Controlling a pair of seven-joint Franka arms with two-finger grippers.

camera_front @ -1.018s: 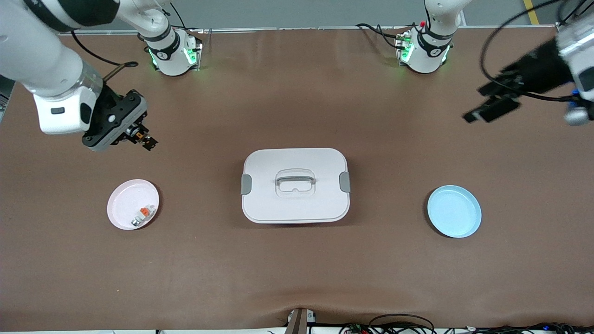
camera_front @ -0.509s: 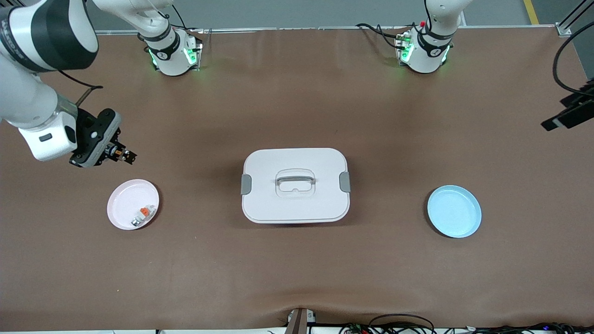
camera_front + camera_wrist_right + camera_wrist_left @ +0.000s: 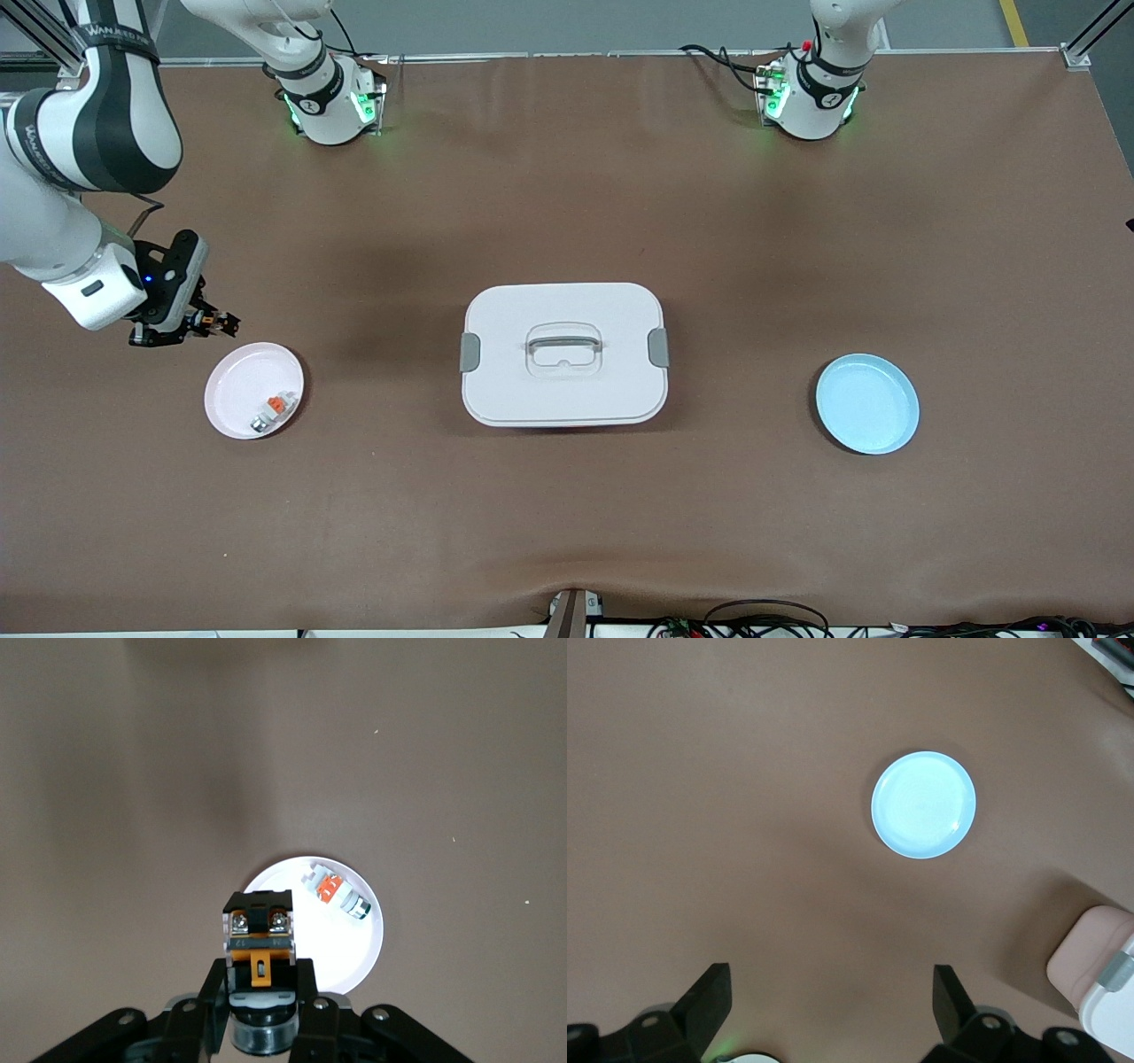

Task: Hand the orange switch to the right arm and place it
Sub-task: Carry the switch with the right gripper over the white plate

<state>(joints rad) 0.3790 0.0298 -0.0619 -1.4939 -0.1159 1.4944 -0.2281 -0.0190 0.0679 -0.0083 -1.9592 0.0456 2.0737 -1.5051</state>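
Note:
My right gripper (image 3: 216,324) is shut on the orange switch (image 3: 221,322), a small black body with an orange clip, gripped between the two black fingers (image 3: 211,985). In the right wrist view the switch (image 3: 259,935) sticks out past the right gripper (image 3: 259,973) and overlaps the rim of the pink plate (image 3: 359,943). Seen from the front, the gripper hangs over bare table just off the pink plate's (image 3: 232,390) rim. My left gripper (image 3: 831,988) is open and empty, high over the table, and does not show in the front view.
A pale grey-white piece with an orange top (image 3: 275,408) lies in the pink plate, also seen as that piece (image 3: 335,893) in the right wrist view. A white lidded box (image 3: 563,390) sits mid-table. A blue plate (image 3: 866,403) lies toward the left arm's end.
My right gripper has carried the switch down and closer to the pink plate. The left arm has pulled away and left the front view.

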